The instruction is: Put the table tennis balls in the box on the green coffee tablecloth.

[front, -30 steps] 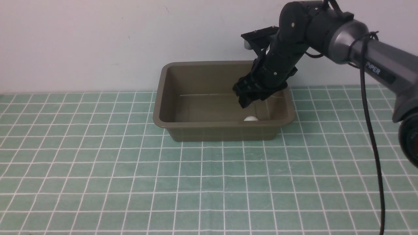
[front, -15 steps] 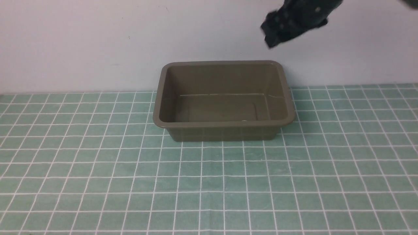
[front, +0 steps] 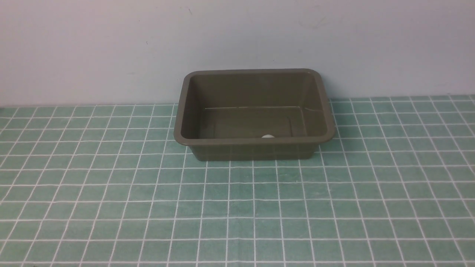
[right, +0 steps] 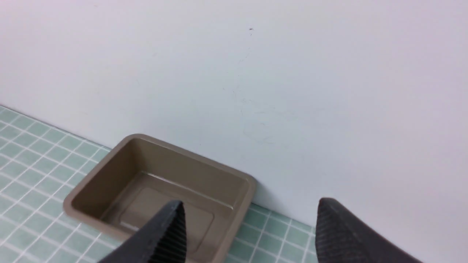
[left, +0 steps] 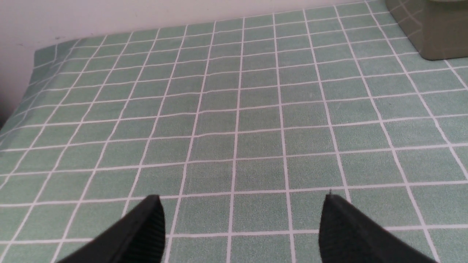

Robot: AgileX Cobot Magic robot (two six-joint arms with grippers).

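The olive-brown box [front: 254, 142] stands on the green coffee tablecloth [front: 237, 207] close to the back wall. Inside it, just behind the near wall, the top of a white table tennis ball [front: 267, 136] shows. Neither arm appears in the front view. In the right wrist view my right gripper [right: 250, 208] is open and empty, high above the cloth, with the box [right: 109, 182] below it; the ball is hidden there. My left gripper [left: 241, 199] is open and empty over bare cloth, the box's corner [left: 435, 33] far off to one side.
A plain pale wall [front: 237, 44] rises right behind the box. In the left wrist view the cloth's edge [left: 34, 62] ends at the wall and drops off at one side.
My right arm has lifted out of the box and left the front view. The ball lies a little further left along the box's near wall.
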